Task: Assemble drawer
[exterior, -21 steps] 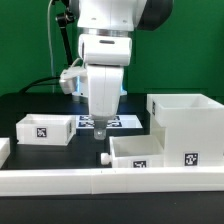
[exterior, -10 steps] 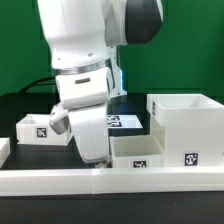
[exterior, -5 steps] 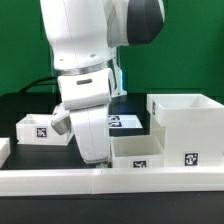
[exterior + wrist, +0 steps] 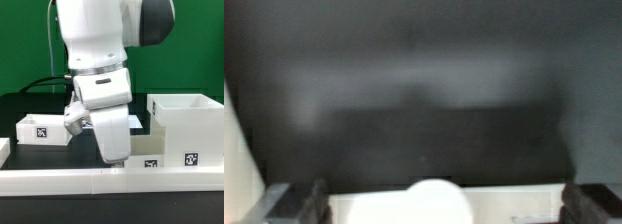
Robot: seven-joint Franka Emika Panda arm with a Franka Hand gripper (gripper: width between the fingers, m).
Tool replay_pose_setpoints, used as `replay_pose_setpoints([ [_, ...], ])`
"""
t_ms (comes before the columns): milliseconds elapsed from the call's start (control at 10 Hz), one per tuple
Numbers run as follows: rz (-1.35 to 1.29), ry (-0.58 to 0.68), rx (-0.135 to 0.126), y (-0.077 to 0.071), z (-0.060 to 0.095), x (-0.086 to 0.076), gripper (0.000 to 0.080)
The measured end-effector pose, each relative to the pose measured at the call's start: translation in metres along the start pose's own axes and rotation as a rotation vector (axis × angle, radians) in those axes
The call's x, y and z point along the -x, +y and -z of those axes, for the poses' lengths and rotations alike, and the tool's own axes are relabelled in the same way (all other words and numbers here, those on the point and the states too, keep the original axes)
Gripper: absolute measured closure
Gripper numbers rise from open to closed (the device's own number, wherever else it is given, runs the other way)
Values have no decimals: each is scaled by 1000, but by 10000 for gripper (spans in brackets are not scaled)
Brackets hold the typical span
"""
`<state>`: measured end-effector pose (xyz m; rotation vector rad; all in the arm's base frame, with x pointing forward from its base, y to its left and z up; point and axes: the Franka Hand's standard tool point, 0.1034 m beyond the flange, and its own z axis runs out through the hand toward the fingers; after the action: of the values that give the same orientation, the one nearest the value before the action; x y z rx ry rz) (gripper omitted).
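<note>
A low white drawer tray (image 4: pixel 148 150) with a tag on its front stands at the left of the tall white box (image 4: pixel 186 118). My gripper (image 4: pixel 117 158) is tilted and reaches down over the tray's end on the exterior view's left, hiding that end. In the wrist view my gripper (image 4: pixel 446 205) has its two dark fingers (image 4: pixel 295 200) wide apart, with the white tray surface (image 4: pixel 509 205) and a blurred white rounded shape (image 4: pixel 434 198) between them. The fingers do not close on anything. A second low tagged tray (image 4: pixel 44 129) stands at the exterior view's left.
The marker board (image 4: pixel 136 122) lies behind the gripper, mostly hidden. A long white rail (image 4: pixel 60 178) runs along the table's front edge. A small white part (image 4: pixel 3 150) shows at the exterior view's left edge. The black table top (image 4: pixel 420 90) fills the wrist view.
The arm has swung toward the exterior view's right. The gripper now covers the drawer tray's left end, where before it stood just beside it. The drawer tray has moved toward the exterior view's right; the other boxes have not visibly moved.
</note>
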<state>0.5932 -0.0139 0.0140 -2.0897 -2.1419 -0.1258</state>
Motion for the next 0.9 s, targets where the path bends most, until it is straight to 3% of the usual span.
replay_pose_setpoints([
  [400,-5,1,-3,-1,-2,2,151],
  [700,17,7,-9,2,-4,-15,151],
  [900,22,-15,2,3,-4,-16,151],
])
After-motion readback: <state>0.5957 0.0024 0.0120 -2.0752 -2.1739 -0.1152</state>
